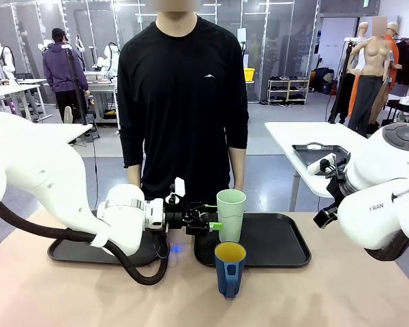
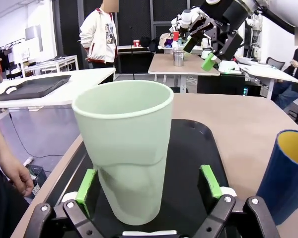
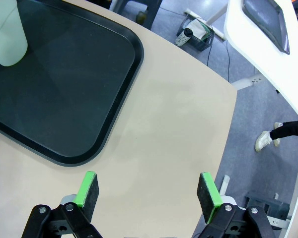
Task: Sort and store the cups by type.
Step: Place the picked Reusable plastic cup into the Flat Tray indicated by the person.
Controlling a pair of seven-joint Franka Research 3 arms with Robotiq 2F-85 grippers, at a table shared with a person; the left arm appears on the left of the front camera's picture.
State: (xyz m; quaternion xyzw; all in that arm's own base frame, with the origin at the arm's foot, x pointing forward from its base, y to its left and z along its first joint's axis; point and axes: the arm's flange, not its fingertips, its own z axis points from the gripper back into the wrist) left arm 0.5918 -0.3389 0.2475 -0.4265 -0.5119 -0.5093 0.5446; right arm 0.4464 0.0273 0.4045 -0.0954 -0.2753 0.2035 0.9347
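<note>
Front view: the tumbler [image 1: 231, 214] stands upright on the right-hand tray [image 1: 279, 238], the mug [image 1: 230, 268] stands on the desk [image 1: 341, 293] just in front of it, and the left gripper [image 1: 208, 223] is level with the tumbler's base, its jaws visibly open. Left wrist view: that gripper is spread, one pad either side of the tumbler's base, gripping nothing; the mug is cut off at the edge. Right wrist view: the right gripper [image 3: 149, 186] hangs spread and empty over bare desk beside the tray's corner.
</note>
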